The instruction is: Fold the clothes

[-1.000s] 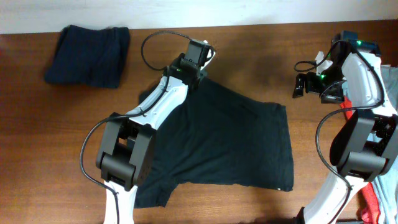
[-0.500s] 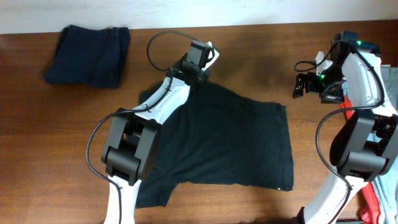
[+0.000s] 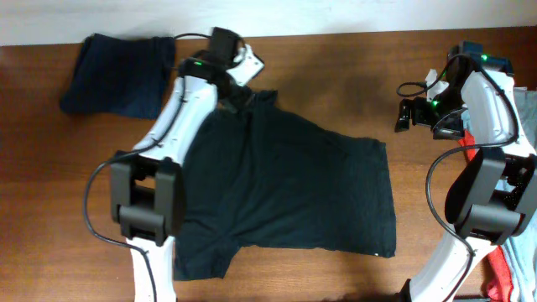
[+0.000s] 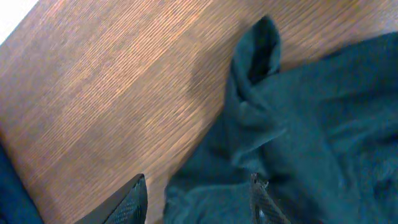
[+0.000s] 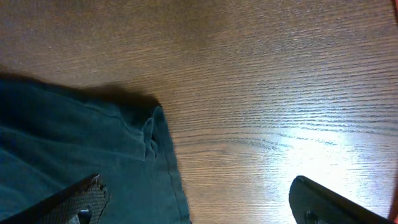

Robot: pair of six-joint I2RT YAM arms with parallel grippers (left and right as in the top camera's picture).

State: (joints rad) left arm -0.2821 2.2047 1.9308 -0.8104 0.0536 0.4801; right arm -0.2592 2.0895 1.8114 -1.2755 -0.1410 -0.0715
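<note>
At the near right corner of the counter (image 3: 75, 193), a red garment (image 3: 501, 283) is seen bunched beside the base of the right arm. The black T-shirt (image 3: 294, 193) is spread across the middle of the counter, one short sleeve laid out at the near left and a small white mark shown at the near right hem. Farther back, the right pincer (image 5: 196, 196) is held over bare wood just beside the shirt's far right corner; its fingers are parted wide and nothing is gripped between them. At the shirt's far left edge the cloth is rucked up into a small peak (image 4: 261, 37), and the left pincer (image 4: 198, 186) is poised there with its fingers apart and nothing clamped. Dark fabric is seen below them, though whether it is touched cannot be told from this angle. In the far left corner a navy garment (image 3: 122, 74) is laid folded, apart from the T-shirt.
</note>
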